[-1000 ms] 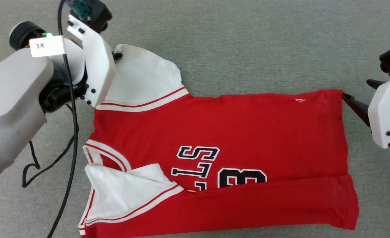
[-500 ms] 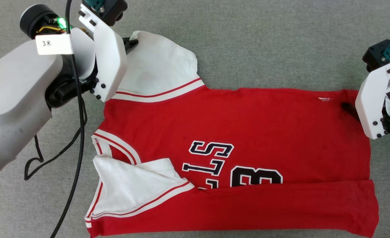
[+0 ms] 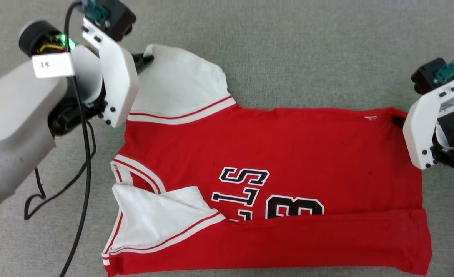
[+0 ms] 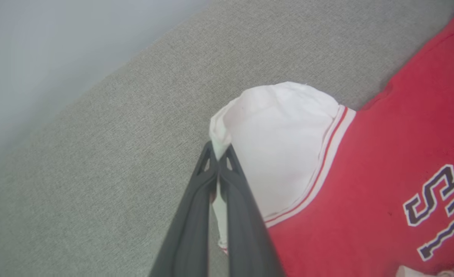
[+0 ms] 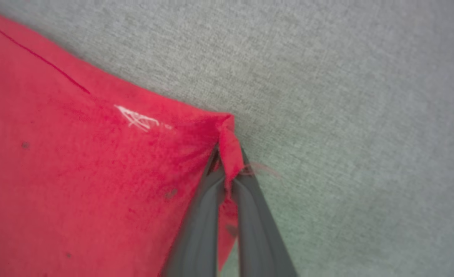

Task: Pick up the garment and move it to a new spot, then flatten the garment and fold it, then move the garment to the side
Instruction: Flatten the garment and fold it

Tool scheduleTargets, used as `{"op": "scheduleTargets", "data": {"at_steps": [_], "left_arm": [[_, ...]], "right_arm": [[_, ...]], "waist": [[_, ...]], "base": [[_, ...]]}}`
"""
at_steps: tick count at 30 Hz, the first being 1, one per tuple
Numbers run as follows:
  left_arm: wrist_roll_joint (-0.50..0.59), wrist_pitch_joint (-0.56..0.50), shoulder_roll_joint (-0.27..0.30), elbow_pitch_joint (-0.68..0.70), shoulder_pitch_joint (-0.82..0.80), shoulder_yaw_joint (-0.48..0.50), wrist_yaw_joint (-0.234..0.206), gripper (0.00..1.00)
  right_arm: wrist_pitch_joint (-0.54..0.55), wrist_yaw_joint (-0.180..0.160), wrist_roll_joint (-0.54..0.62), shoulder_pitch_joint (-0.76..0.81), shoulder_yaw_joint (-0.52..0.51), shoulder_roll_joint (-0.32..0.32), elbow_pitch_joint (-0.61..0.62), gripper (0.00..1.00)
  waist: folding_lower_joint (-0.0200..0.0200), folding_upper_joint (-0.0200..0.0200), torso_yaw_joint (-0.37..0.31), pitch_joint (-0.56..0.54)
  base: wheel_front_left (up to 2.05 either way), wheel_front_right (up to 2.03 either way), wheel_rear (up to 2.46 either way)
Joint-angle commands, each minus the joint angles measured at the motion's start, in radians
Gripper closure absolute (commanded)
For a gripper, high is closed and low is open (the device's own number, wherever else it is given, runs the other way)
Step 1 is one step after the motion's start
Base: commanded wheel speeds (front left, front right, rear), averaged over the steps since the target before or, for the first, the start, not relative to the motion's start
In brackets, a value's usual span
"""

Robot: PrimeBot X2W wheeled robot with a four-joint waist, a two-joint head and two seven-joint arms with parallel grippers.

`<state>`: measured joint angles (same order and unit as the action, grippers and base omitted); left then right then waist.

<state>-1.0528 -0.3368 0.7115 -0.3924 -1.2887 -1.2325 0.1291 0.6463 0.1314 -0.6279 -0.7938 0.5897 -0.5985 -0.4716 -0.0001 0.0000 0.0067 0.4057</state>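
Observation:
The garment (image 3: 288, 154), a red jersey with white sleeves and black lettering, lies spread on the grey surface with its near long edge folded over. My left gripper (image 3: 147, 59) is shut on the tip of the far white sleeve (image 3: 180, 86); in the left wrist view the fingers (image 4: 232, 184) pinch the white sleeve edge (image 4: 220, 130). At the far right hem corner (image 3: 396, 115) my right gripper (image 3: 398, 121) is shut, mostly hidden behind its white housing. In the right wrist view its fingers (image 5: 246, 192) clamp the red corner (image 5: 228, 148).
A black cable (image 3: 82, 161) hangs from the left arm and loops on the grey fabric surface (image 3: 288, 50) left of the garment. The near white sleeve (image 3: 153, 219) lies folded onto the chest.
My right gripper moved in onto the far right hem corner and shut on it. The left gripper stays shut on the sleeve. The head view shifted slightly.

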Motion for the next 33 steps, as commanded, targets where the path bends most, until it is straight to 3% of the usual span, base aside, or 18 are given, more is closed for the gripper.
{"op": "scheduleTargets", "data": {"at_steps": [1, 8, 16, 27, 33], "left_arm": [[-0.006, 0.009, 0.002, -0.002, 0.015, -0.004, 0.0, 1.0], [-0.027, 0.053, 0.019, 0.01, 0.091, -0.01, -0.002, 1.0], [-0.041, 0.086, 0.085, 0.108, 0.213, -0.019, -0.048, 1.0], [-0.074, 0.175, 0.217, 0.346, 0.515, -0.035, -0.205, 1.0], [-0.097, 0.201, 0.248, 0.416, 0.646, -0.04, -0.266, 1.0]], "right_arm": [[-0.019, -0.002, -0.007, 0.022, -0.001, -0.006, -0.012, 1.0], [-0.195, -0.002, -0.046, 0.103, -0.023, -0.027, 0.008, 1.0], [-0.267, -0.001, -0.064, 0.249, -0.047, -0.046, 0.072, 1.0], [-0.29, -0.001, -0.079, 0.558, -0.156, -0.061, 0.201, 1.0], [-0.271, -0.001, -0.075, 0.684, -0.214, -0.045, 0.26, 1.0]], "waist": [[0.0001, 0.0, 0.0, -0.026], [0.0001, 0.0, 0.006, -0.131], [0.0001, 0.0, 0.01, -0.235], [0.0001, 0.0, 0.028, -0.349], [0.0001, 0.0, 0.033, -0.359]], "base": [[0.0, 0.0, 0.0], [0.0, 0.0, 0.0], [0.0, 0.0, 0.0], [0.0, 0.0, 0.0], [0.0, 0.0, 0.0]]}}
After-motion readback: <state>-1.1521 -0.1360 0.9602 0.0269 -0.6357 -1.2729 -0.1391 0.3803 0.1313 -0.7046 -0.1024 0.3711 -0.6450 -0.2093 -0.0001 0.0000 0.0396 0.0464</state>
